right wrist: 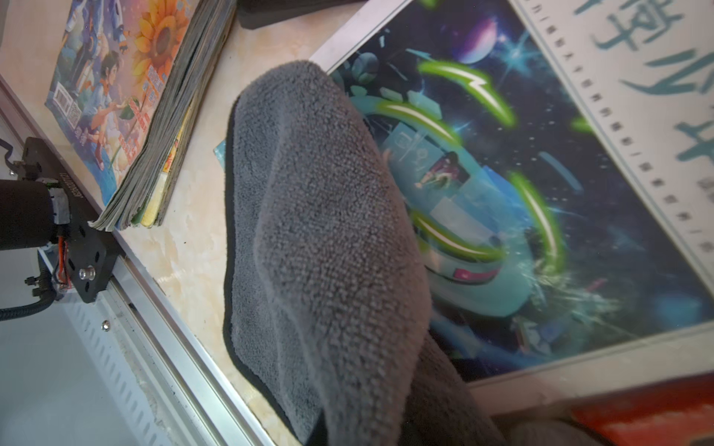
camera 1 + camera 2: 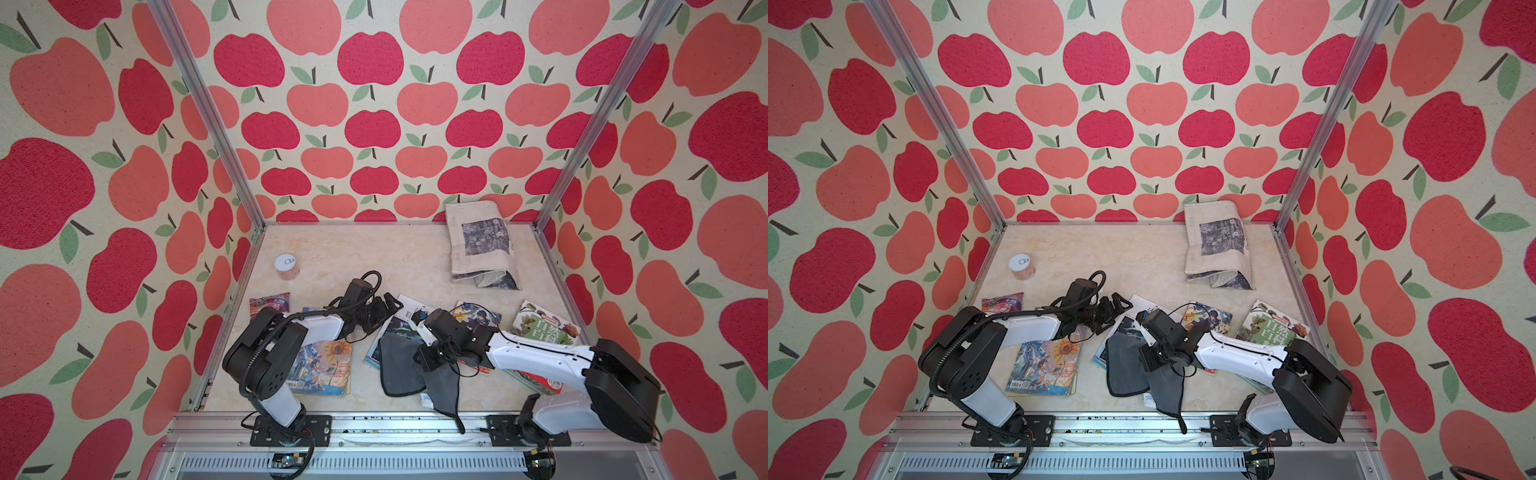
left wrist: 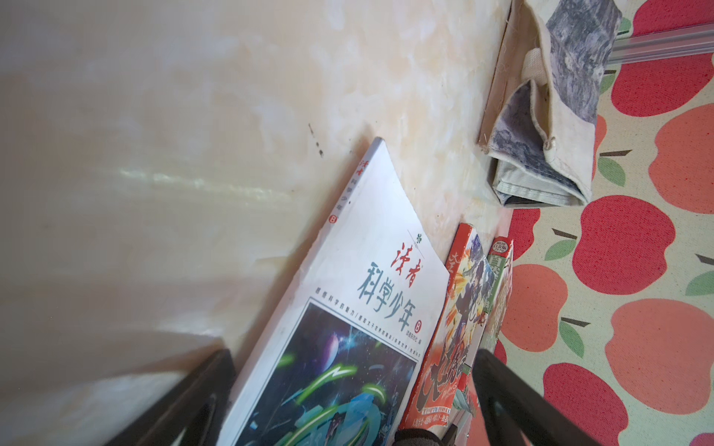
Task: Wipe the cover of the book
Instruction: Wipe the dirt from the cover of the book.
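The right pincer (image 2: 426, 359) is clamped on a grey cloth (image 1: 328, 231) draped over the lower end of the book (image 2: 409, 311), which lies low and centre on the desk (image 2: 374, 257) in both top views. The left pincer (image 3: 355, 405) stands wide open by the book's upper end, holding nothing. A sunflower-cover book (image 2: 328, 365) lies to the left and a red comic (image 3: 456, 328) just to the right. The book's cover is white-bordered around a space scene. Only the left wrist view shows its teal title whole.

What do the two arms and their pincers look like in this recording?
Left arm and right arm: white shells between bulky black joints, with black cables looped outside. Left pincer: black, two straight fingers. Right pincer: black too, its fingers covered.
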Available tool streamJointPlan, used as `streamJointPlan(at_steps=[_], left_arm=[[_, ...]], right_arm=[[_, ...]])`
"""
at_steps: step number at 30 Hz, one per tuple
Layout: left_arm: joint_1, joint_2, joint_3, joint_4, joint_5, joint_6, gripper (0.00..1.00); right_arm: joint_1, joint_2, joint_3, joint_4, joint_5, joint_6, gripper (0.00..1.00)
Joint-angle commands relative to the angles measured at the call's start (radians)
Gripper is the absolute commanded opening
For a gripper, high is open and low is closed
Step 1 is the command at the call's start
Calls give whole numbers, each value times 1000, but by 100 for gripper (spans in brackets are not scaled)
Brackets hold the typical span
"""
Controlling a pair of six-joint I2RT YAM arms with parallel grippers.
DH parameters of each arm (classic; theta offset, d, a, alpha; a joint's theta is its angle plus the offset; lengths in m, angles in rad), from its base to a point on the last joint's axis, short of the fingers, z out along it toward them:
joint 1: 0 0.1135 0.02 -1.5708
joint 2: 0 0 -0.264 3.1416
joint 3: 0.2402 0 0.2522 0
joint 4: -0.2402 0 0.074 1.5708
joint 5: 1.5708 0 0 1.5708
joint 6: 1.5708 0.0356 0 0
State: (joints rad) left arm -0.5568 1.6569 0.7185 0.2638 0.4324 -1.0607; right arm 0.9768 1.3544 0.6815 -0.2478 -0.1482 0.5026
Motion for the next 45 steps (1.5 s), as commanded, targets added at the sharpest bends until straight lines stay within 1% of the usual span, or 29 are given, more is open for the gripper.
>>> streamJointPlan(at_steps=[1,3,7,10,13,17,21,25,29,32,38,45], left_arm=[[-5,26,-22,-41,30,-6,99],[-5,14,-16,-53,36,-6,99],[11,-30,-11,-112,29,20,99],[43,-45,-13,-135,40,36,99],[61,-37,0,-146,61,47,99],[55,-23,19,-173,62,61,99],[46,-50,7,-190,53,58,99],[37,-107,-10,-245,26,75,99],[36,-127,-39,-239,27,74,99],[39,-106,-39,-224,49,77,99],[52,-106,-46,-218,63,77,99],[73,-134,-76,-219,61,71,99]], right_arm=[[-69,-21,-40,-15,-17,-8,0],[-96,-14,-31,-14,-32,-21,0],[-115,27,17,-42,-34,-38,0],[-150,49,28,-73,-40,-18,0],[-214,37,0,-80,-55,14,0],[-282,-7,-22,-97,-43,20,0],[-329,7,10,-97,-59,2,0],[-358,73,15,-58,-95,31,0],[-366,151,13,1,-134,76,0],[-365,220,10,64,-132,126,0],[-360,338,64,123,-76,175,0],[-357,505,273,139,-137,160,0]])
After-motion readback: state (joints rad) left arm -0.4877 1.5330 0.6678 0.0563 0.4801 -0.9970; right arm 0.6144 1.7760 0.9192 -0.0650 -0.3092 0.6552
